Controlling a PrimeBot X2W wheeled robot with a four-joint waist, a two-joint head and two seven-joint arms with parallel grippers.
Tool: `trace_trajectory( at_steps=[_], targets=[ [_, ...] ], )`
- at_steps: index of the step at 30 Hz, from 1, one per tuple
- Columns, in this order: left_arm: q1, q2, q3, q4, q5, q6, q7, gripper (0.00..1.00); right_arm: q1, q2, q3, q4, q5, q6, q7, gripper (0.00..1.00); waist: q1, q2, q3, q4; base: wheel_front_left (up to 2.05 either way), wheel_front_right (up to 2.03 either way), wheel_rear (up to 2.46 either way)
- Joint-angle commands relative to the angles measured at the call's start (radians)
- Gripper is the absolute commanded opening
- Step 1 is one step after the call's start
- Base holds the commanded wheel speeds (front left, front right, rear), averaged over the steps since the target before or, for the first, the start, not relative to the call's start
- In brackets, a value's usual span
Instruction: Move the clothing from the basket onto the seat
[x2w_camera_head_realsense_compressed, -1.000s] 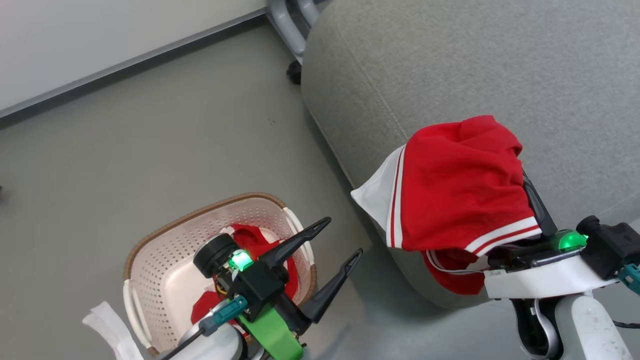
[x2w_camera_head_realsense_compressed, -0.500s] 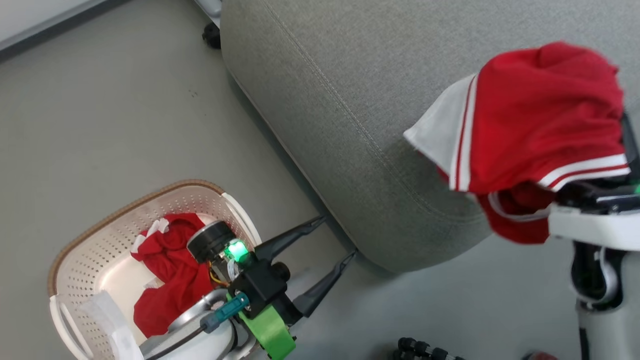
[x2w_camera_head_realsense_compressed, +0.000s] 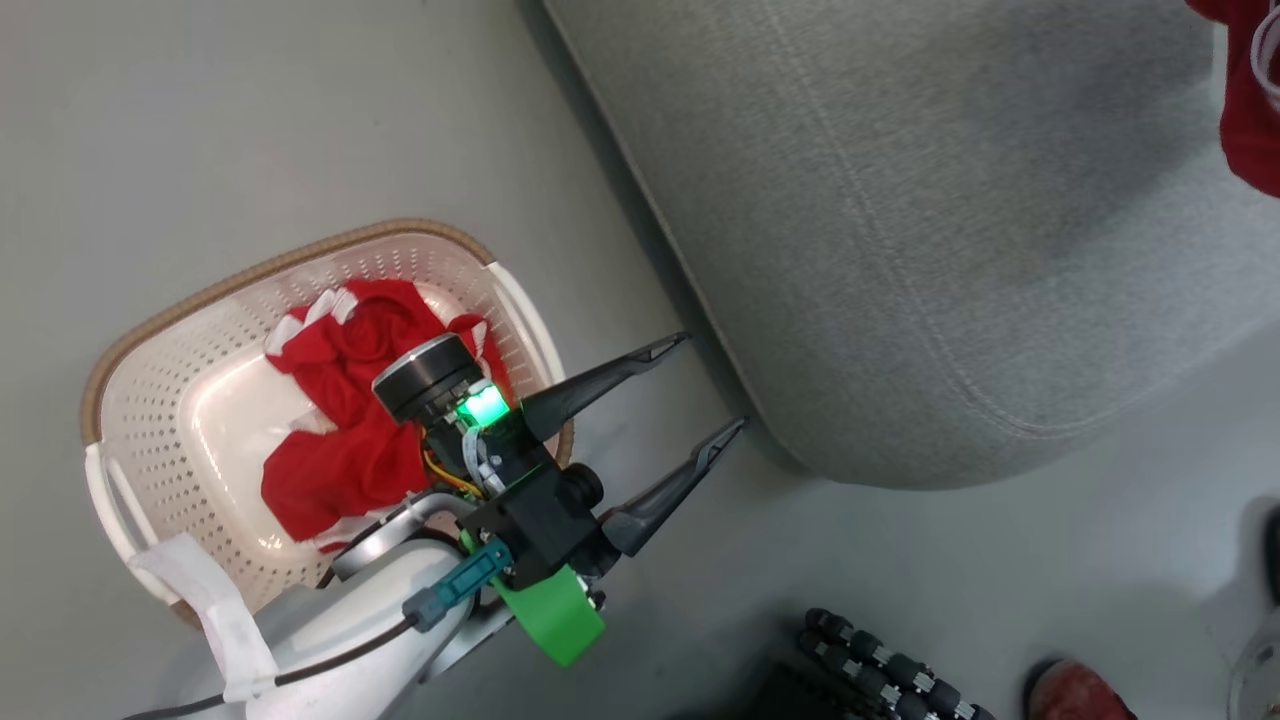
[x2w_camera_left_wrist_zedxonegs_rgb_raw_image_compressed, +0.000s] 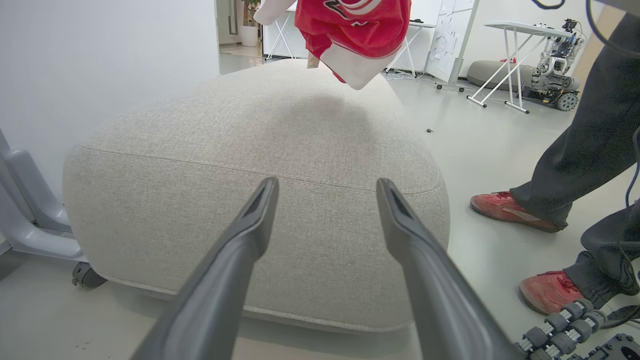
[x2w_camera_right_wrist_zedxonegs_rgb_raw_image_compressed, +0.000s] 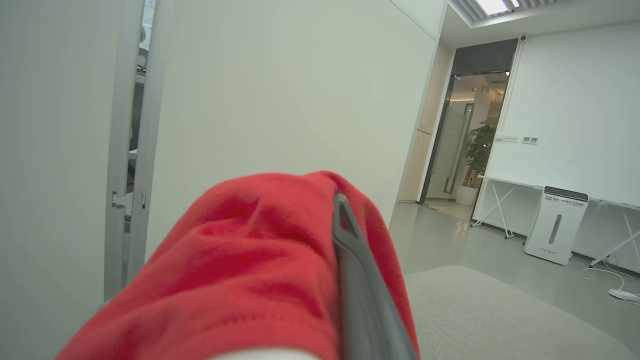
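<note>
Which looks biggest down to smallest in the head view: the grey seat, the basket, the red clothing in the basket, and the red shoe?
1. grey seat, largest even though the frame cuts it off
2. basket
3. red clothing in the basket
4. red shoe, cut off at the bottom edge, so its full size is unsure

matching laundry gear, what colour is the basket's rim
Brown with a woven look, around the cream basket; head view shows it best.

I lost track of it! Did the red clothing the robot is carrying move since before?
Yes. The clothing went from hanging over the near edge of the seat to farther in, above its top.
</note>
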Motion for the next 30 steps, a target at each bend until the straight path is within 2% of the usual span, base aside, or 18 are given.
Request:
trace_trajectory(
  at_steps=[1, 6, 9, 10, 11, 12, 14, 18, 22, 26, 30],
  targets=[
    [-0.024, -0.004, 0.003, 0.002, 0.005, -0.003, -0.001, 1.0, -0.035, -0.013, -0.016, 0.035, -0.01, -0.001, -0.003, 0.0, -0.0002, -0.0001, 0.152, 0.157, 0.0, 0.0, 0.0],
    [-0.047, -0.037, 0.016, 0.002, 0.006, -0.003, -0.001, 1.0, -0.158, -0.025, -0.107, 0.263, -0.041, -0.001, -0.003, 0.0, -0.0002, -0.0001, 0.184, 0.226, 0.0, 0.0, 0.0],
    [-0.046, -0.057, 0.027, 0.005, 0.016, -0.003, -0.001, 1.0, -0.18, -0.024, -0.134, 0.359, -0.062, -0.001, -0.002, 0.0, -0.0002, -0.0001, 0.181, 0.256, 0.0, 0.0, 0.0],
    [-0.041, -0.063, 0.033, 0.008, 0.019, -0.003, -0.001, 1.0, -0.181, -0.021, -0.146, 0.389, -0.07, -0.001, -0.003, 0.26, -0.0002, -0.0001, 0.177, 0.266, 0.0, 0.0, 0.0],
    [-0.036, -0.07, 0.04, 0.009, 0.022, -0.003, -0.001, 1.0, -0.173, -0.02, -0.153, 0.409, -0.084, -0.001, -0.003, 0.26, -0.0002, -0.0001, 0.172, 0.273, 0.0, 0.0, 0.0],
    [-0.027, -0.078, 0.051, 0.011, 0.026, -0.003, -0.001, 1.0, -0.164, -0.019, -0.164, 0.42, -0.098, -0.001, -0.003, 1.0, -0.0002, -0.0001, 0.165, 0.279, 0.0, 0.0, 0.0],
    [-0.003, -0.099, 0.081, 0.014, 0.027, 0.0, -0.001, 1.0, -0.128, -0.008, -0.168, 0.423, -0.124, -0.001, -0.003, 1.0, -0.0002, -0.0001, 0.147, 0.289, 0.0, 0.0, 0.0],
    [0.043, -0.138, 0.137, 0.025, 0.052, 0.001, -0.001, 1.0, -0.017, 0.03, -0.17, 0.346, -0.146, -0.001, -0.003, 1.0, -0.0002, -0.0001, 0.084, 0.307, 0.0, 0.0, 0.0],
    [0.122, -0.187, 0.229, 0.041, 0.051, 0.024, -0.001, 1.0, 0.154, 0.064, -0.088, 0.254, -0.076, -0.001, -0.003, 1.0, -0.0002, -0.0001, -0.012, 0.322, 0.0, 0.0, 0.0],
    [0.226, -0.24, 0.334, 0.048, 0.046, 0.037, -0.001, 1.0, 0.31, 0.076, -0.025, 0.186, -0.05, -0.001, -0.003, 1.0, -0.0002, -0.0001, -0.126, 0.335, 0.0, 0.0, 0.0],
    [0.328, -0.29, 0.443, 0.05, 0.062, 0.05, -0.001, 1.0, 0.448, 0.074, 0.089, 0.124, 0.005, -0.001, -0.002, 1.0, -0.0002, -0.0001, -0.24, 0.357, 0.0, 0.0, 0.0]
  ],
)
